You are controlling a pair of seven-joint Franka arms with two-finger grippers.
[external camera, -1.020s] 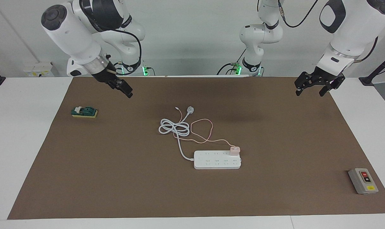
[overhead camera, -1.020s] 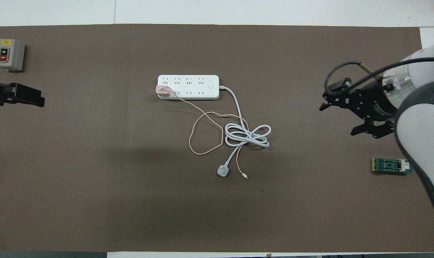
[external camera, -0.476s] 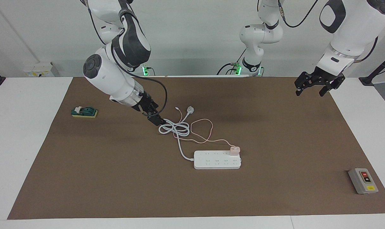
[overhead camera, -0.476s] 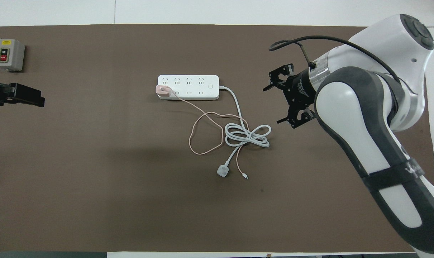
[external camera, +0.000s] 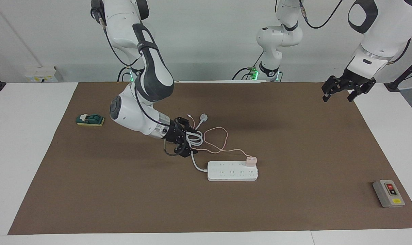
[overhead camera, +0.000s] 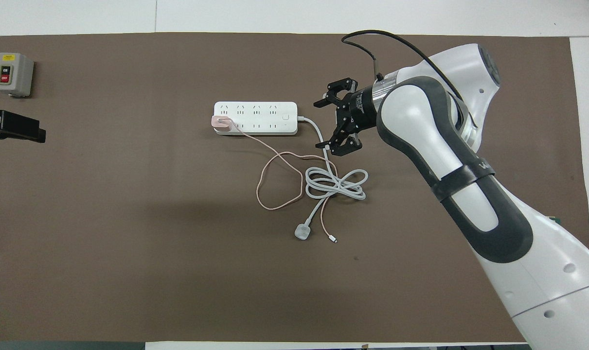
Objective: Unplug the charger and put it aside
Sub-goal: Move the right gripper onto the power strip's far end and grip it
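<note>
The pale-pink charger (external camera: 251,160) (overhead camera: 221,123) is plugged into the white power strip (external camera: 232,172) (overhead camera: 260,116), at the strip's end toward the left arm. Its thin pink cable (external camera: 215,130) (overhead camera: 275,206) loops over the mat nearer to the robots. My right gripper (external camera: 188,141) (overhead camera: 319,125) is open and empty, well above the strip's white cord (external camera: 194,162) (overhead camera: 335,183), beside the strip's other end and apart from the charger. My left gripper (external camera: 338,98) (overhead camera: 12,131) is open and empty, raised over the mat's edge; this arm waits.
A round white plug (external camera: 203,117) (overhead camera: 302,232) ends the coiled white cord. A grey switch box (external camera: 388,193) (overhead camera: 12,74) stands at the left arm's end. A green block (external camera: 90,119) lies at the right arm's end. A brown mat (external camera: 124,197) covers the table.
My right arm has swung down and in from its end of the table to the white cord by the strip. My left gripper has shifted slightly outward. The charger has not moved.
</note>
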